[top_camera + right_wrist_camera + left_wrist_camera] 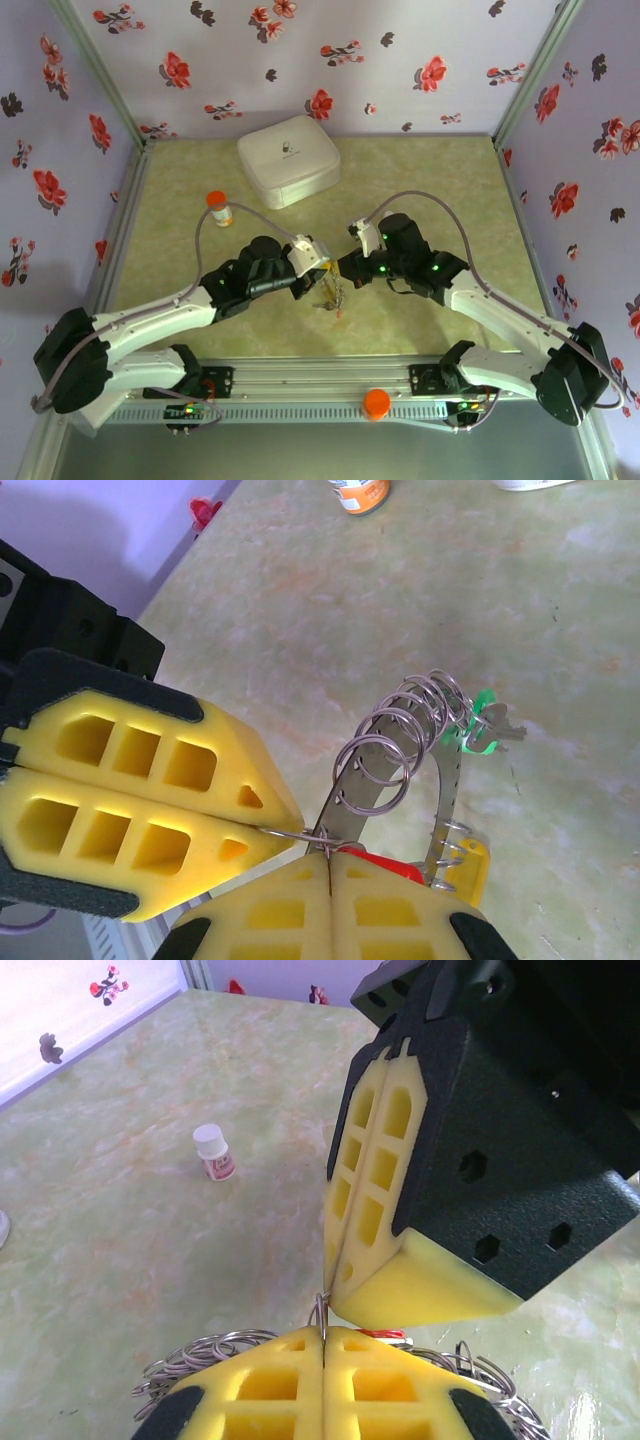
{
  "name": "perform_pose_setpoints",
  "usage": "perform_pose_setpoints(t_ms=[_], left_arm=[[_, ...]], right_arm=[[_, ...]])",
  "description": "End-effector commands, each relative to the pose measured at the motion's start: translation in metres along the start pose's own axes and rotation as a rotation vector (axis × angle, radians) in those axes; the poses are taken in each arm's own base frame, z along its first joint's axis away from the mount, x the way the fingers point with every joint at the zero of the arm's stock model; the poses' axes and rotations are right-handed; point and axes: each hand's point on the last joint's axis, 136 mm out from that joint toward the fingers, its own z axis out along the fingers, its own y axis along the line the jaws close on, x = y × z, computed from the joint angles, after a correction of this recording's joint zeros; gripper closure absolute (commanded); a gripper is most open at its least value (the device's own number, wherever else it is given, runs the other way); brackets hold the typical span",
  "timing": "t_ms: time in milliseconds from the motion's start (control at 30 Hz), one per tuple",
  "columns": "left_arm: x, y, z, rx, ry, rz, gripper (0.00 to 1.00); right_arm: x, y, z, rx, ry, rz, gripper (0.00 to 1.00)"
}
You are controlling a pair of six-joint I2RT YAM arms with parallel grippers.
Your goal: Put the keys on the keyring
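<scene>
The desk (440, 200) has a pale green marbled top and stands between lilac walls (400, 60) printed with red and dark flowers. The keyring (420, 705) is held above the middle of the desk, where the left gripper (323, 1332) and the right gripper (330, 865) meet tip to tip, both jaws closed on its thin wire. In the right wrist view its coiled loop runs lengthwise from the jaws toward the upper right, with a green key (480, 732) at the far end and a red key (385, 865) beside the jaws.
</scene>
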Motion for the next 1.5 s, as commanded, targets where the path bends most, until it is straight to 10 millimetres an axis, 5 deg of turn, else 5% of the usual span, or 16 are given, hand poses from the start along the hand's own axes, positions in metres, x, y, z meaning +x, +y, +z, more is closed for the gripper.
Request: perform_pose_setpoints(t_ms=[0,233,567,800,1000,1467], left_arm=[[-0.032,-0.006,-0.011,0.010,-0.139,0.053,1.00],[-0.029,-0.008,-0.012,0.012,-0.148,0.061,1.00],[-0.032,-0.012,-0.016,0.026,-0.202,0.064,1.00],[-0.036,-0.013,-0.021,0.031,-0.327,0.058,1.00],[-0.040,-0.015,-0.033,0.138,-0.489,0.048,1.00],[-0.031,-0.028,-0.036,0.315,-0.522,0.074,1.00]], right_arm=[[0.008,-0.010,0.001,0.031,0.030,0.016,1.00],[0.009,-0.018,-0.004,0.090,0.056,-0.038,1.00],[0.004,-0.019,-0.016,0.129,0.069,-0.150,0.66],[-0.013,-0.001,-0.041,0.091,-0.096,-0.409,0.57],[-0.006,0.030,-0.038,-0.093,-0.185,-0.622,0.56],[0.001,0.034,-0.026,-0.156,-0.149,-0.664,0.65]])
